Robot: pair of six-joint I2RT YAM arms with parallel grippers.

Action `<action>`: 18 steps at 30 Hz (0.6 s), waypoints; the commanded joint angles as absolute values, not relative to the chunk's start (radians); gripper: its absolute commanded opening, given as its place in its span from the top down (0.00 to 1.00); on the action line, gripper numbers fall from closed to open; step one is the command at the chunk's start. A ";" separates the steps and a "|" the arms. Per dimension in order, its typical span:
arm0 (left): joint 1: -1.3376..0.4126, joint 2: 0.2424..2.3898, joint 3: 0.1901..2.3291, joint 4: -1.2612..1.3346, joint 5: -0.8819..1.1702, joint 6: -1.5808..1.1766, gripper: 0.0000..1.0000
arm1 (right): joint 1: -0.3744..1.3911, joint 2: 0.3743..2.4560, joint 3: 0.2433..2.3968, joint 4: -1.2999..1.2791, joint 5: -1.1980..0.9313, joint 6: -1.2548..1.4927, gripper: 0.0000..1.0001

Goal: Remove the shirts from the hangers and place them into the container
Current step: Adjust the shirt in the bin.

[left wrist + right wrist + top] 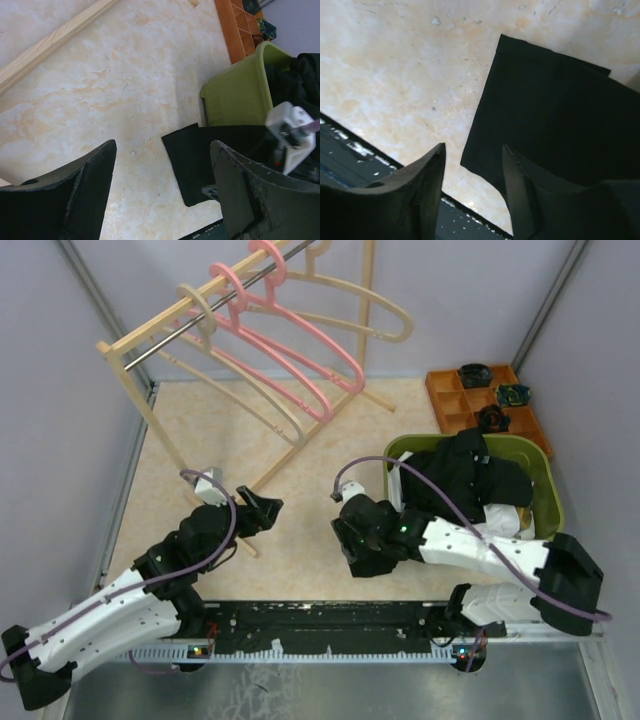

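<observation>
Fingers of the right gripper are hidden beneath their own wrist in the overhead view. From the wrist camera they are seen at a narrow gap, with the edge of a black sleeve lying flat on the table between the tips, and nothing is pinched. The sleeve's far end is cut off by the frame there.

The left gripper is spread wide over bare tabletop toward 9 o'clock, and nothing is held in it.

The green basket is set at 3 o'clock. A black shirt is heaped on top of it and spills over the rim toward 9 o'clock. What lies beneath is mostly covered; only a patch of white cloth can be made out at the near side.

Small dark items are held in the orange tray at 1 o'clock, too small to be named. On the rack at 11 o'clock, four hangers are hung bare.
</observation>
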State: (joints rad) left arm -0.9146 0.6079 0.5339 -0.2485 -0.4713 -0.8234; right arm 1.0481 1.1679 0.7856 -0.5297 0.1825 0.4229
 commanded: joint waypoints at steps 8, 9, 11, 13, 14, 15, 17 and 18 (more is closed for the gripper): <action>-0.918 0.614 0.545 -0.263 -0.481 -0.816 0.19 | 1.077 1.450 0.841 -0.435 0.307 0.519 0.51; -0.919 0.616 0.545 -0.263 -0.482 -0.819 0.19 | 1.077 1.473 0.838 -0.428 0.301 0.520 0.51; -0.918 0.616 0.542 -0.257 -0.481 -0.818 0.19 | 1.077 1.508 0.823 -0.411 0.284 0.523 0.51; -0.919 0.615 0.542 -0.255 -0.476 -0.817 0.19 | 1.077 1.546 0.805 -0.409 0.280 0.539 0.52; -0.918 0.614 0.542 -0.257 -0.474 -0.817 0.19 | 1.077 1.567 0.797 -0.409 0.276 0.545 0.54; -0.919 0.614 0.540 -0.259 -0.474 -0.817 0.19 | 1.077 1.584 0.789 -0.405 0.266 0.554 0.57; -0.918 0.611 0.537 -0.261 -0.477 -0.821 0.19 | 1.077 1.608 0.762 -0.390 0.249 0.573 0.65; -0.919 0.609 0.537 -0.259 -0.477 -0.823 0.19 | 1.077 1.613 0.748 -0.382 0.247 0.582 0.69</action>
State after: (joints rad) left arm -0.9146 0.6189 0.5323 -0.2565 -0.4755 -0.8303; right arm 1.0695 1.5391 0.8013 -0.4206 0.2764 0.5205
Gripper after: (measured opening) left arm 0.812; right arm 0.365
